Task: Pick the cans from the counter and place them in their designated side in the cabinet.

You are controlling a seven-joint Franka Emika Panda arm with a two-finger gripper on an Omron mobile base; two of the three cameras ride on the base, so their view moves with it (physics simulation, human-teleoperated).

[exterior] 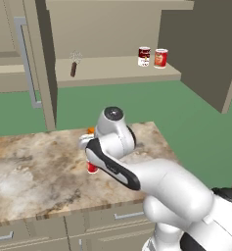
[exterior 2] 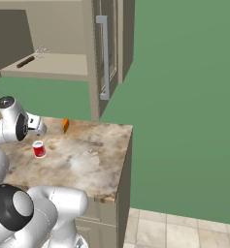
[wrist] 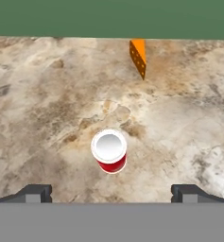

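On the cabinet shelf point(exterior: 112, 73) two cans point(exterior: 152, 57) stand together. One red can point(wrist: 109, 151) is left upright on the counter point(wrist: 47, 118) — my gripper point(wrist: 111, 194) hovers over it, fingers wide apart, nothing held.

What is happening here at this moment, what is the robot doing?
The robot arm is working over the counter. Its gripper is open and hangs above a red can that stands upright on the stone; nothing is held yet. An orange wedge lies farther back on the counter. The cabinet is open, and two cans already stand side by side on the right of its shelf, with a dark brush-like tool on the left. A likely next move is to go down and grasp the red can.
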